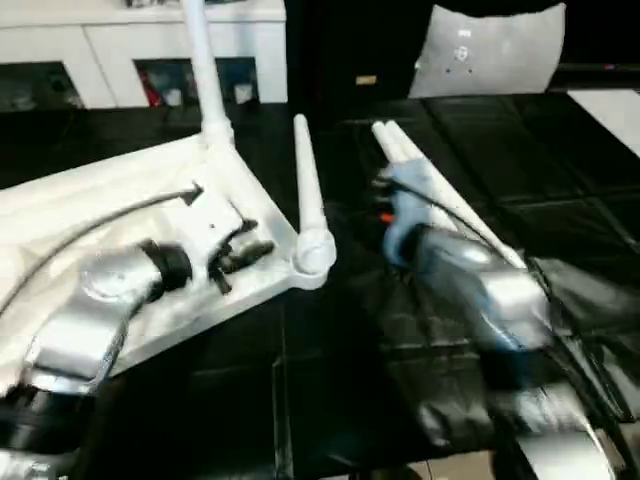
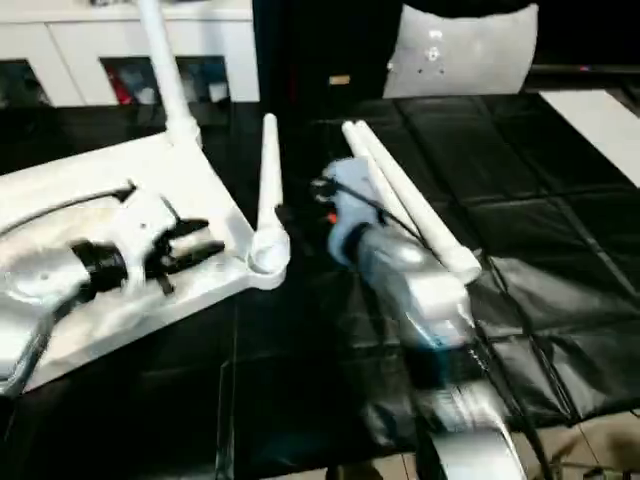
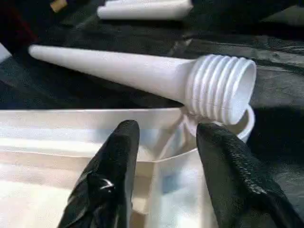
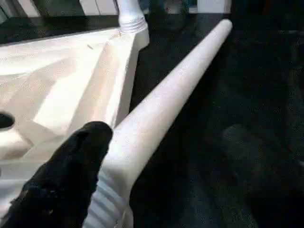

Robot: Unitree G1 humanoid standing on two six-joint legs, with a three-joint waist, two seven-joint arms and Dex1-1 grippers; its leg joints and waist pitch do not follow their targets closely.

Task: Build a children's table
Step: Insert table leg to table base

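Note:
The children's table top [image 1: 110,200] lies upside down on the left, ribbed side up. One white leg [image 1: 203,60] stands upright in its far corner socket. A second leg [image 1: 306,185] lies slanted, its threaded end [image 3: 221,88] resting on the near right corner socket [image 1: 313,262]. Two more legs [image 1: 430,190] lie side by side on the black cover. My left gripper [image 1: 235,255] hovers over the top just short of that socket, open, with nothing between its fingers [image 3: 118,156]. My right gripper [image 1: 385,200] sits to the right of the slanted leg, open; one black finger [image 4: 80,161] lies beside the leg [image 4: 166,99].
The black-covered work table [image 1: 560,180] extends to the right and front. A flat white rounded panel [image 1: 490,50] leans at the back right. White cabinets [image 1: 60,40] stand behind on the left. A grey cable [image 1: 90,225] runs across the table top to my left wrist.

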